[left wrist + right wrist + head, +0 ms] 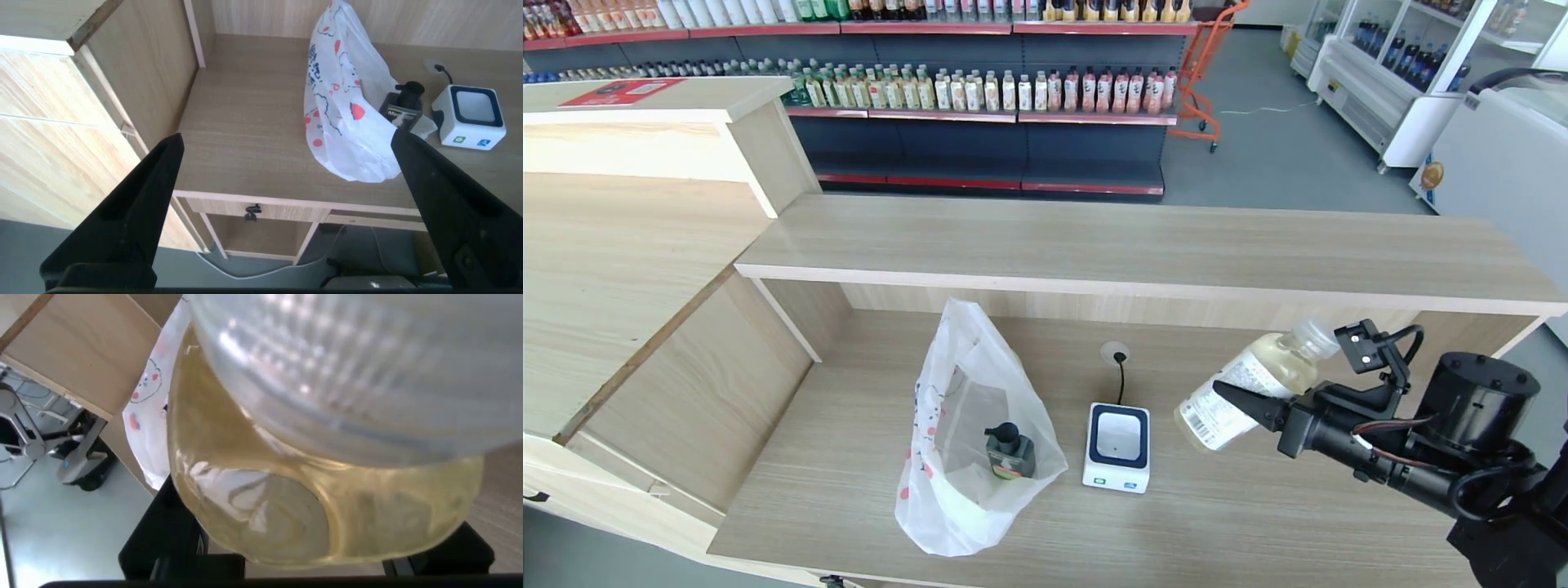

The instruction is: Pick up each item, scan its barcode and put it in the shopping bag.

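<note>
Bottle [1252, 380] in right claw [1243, 395], scanner [1116, 447] beside shopping bag [933, 425]

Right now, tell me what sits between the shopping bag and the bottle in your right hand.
The barcode scanner stands on the counter between the shopping bag and the bottle, touching neither; the head view shows it.

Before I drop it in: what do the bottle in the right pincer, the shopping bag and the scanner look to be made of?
Bottle: clear, glossy plastic by the look. Pale yellow liquid shows through it, and it has a paper-like label.
Shopping bag: thin, crinkled, translucent white plastic film with red prints.
Scanner: probably a hard white plastic casing, with a dark, glossy window on top.
</note>
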`<state>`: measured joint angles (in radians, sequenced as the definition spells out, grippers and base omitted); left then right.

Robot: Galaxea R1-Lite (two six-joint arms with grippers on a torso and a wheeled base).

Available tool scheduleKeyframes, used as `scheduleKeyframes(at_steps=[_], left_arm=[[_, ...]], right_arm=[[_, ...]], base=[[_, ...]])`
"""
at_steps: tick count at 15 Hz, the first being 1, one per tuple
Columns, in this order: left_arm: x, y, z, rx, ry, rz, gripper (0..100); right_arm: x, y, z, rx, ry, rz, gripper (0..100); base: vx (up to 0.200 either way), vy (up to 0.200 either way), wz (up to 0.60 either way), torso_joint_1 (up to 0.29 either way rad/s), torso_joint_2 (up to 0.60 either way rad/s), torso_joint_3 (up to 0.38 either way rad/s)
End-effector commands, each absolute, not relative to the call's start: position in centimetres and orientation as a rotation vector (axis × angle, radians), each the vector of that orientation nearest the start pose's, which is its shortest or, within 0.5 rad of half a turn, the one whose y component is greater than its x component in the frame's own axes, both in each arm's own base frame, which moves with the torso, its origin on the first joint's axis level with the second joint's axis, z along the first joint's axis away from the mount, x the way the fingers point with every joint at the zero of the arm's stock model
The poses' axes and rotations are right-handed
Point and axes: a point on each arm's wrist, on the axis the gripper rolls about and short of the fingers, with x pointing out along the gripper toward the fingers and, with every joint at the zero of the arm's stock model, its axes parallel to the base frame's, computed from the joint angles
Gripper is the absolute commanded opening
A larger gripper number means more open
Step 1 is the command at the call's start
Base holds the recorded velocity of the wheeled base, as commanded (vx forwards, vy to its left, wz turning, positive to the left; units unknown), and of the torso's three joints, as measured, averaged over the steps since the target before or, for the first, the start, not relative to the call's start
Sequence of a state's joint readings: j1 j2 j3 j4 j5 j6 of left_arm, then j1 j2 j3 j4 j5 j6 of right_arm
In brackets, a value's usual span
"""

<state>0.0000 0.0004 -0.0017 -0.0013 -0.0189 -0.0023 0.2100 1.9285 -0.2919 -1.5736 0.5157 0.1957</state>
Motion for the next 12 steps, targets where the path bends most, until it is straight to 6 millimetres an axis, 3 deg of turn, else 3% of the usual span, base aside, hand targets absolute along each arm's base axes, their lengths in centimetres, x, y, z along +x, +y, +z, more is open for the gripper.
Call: scheduleKeyframes(at_steps=[1, 2, 7, 12], left_arm=[[-2.3, 0.0, 7.6, -0.002, -0.002, -0.018, 100], [-2.3, 0.0, 7.6, -0.005, -0.003, -0.018, 100], [-2.3, 0.0, 7.6, -0.003, -0.003, -0.018, 100], [-2.3, 0.0, 7.6, -0.003, -0.003, -0.018, 100]], right_arm=[[25.9, 6.9, 9.5, 0.198, 0.142, 0.727, 0], [25.9, 7.1, 9.4, 0.196, 0.142, 0.736, 0], [27.4, 8.9, 7.4, 0.199, 0.198, 0.773, 0], [32.8, 11.3, 5.3, 0.087, 0.125, 0.793, 0]], base=[[0.000, 0.200, 0.00, 0.027, 0.01, 0.002], [0.000, 0.200, 0.00, 0.027, 0.01, 0.002], [0.000, 0.000, 0.00, 0.000, 0.00, 0.000], [0.000, 0.000, 0.00, 0.000, 0.00, 0.000]])
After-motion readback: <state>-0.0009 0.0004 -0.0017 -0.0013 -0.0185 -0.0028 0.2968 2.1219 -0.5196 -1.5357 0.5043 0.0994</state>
